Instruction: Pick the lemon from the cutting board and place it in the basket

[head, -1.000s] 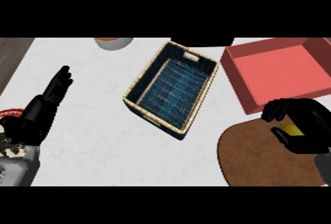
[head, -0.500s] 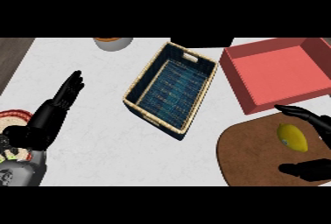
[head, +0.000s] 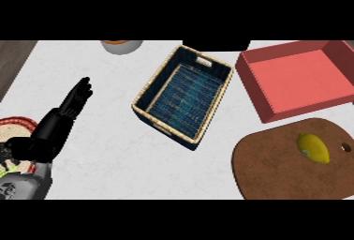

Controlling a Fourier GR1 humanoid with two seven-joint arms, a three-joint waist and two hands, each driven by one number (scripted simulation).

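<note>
Black and straight-fingered, the left hand stands at the lower left of the counter, fingers released and pointing up and a little to the right, holding nothing; its dark wrist and grey forearm run down to the lower left corner. The right hand does not show in the head view. Just under the left forearm, at the left edge, lies part of a round thing with a red rim, mostly hidden. White counter lies bare between the hand and the basket, a broad open strip that also runs along below the basket toward the board. The basket sits near the middle, tilted so its long side leans from upper right to lower left; its wicker rim is pale, its inside dark blue, and nothing lies in it. Right of it, close to its upper corner but apart, is a red tray, cut off by the right edge. Below the tray, with only a narrow gap, is the brown board, rounded, its right and lower parts cut off by the edges. The lemon lies on the board's upper right part, tilted, beside a small hole in the board near the right edge. A bowl shows partly at the top edge, left of the basket. Dark wood shows at the far upper left corner, past the counter's edge.
</note>
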